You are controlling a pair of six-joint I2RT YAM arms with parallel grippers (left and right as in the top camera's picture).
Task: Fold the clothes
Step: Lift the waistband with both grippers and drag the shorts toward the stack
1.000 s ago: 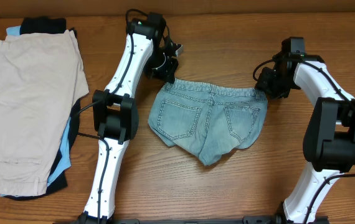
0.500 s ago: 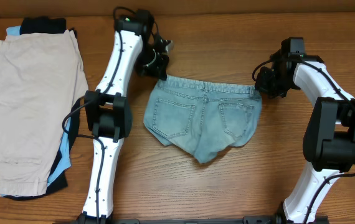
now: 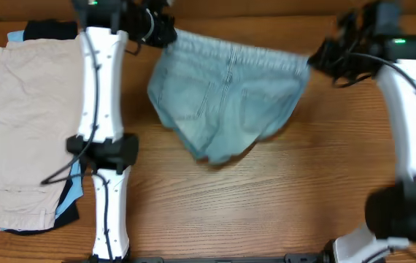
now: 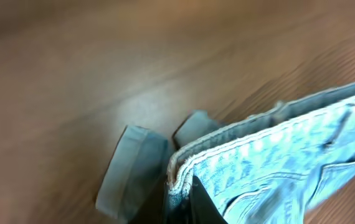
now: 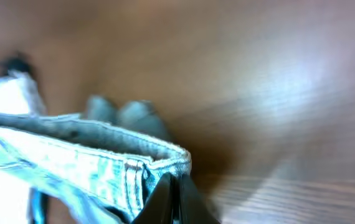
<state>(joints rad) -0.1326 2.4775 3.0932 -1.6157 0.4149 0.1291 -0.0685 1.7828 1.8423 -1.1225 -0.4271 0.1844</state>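
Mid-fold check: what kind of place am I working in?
Likely a robot laundry-folding workstation: wooden table, stack of garments, denim shorts gripped by the left gripper and right gripper.

The shorts (image 3: 226, 95) are seen to be woven denim, faded and matt, with raised pale stitching along the waistband edge pinched at the left fingers (image 4: 201, 204) and just above the right fingers (image 5: 165, 202). The fingers appear to be dark matt plastic, though blur hides detail. Beneath them the table (image 3: 266, 204) is shown as smooth, grained wood with a soft sheen. The arm shells (image 3: 98, 80) are glossy white plastic.
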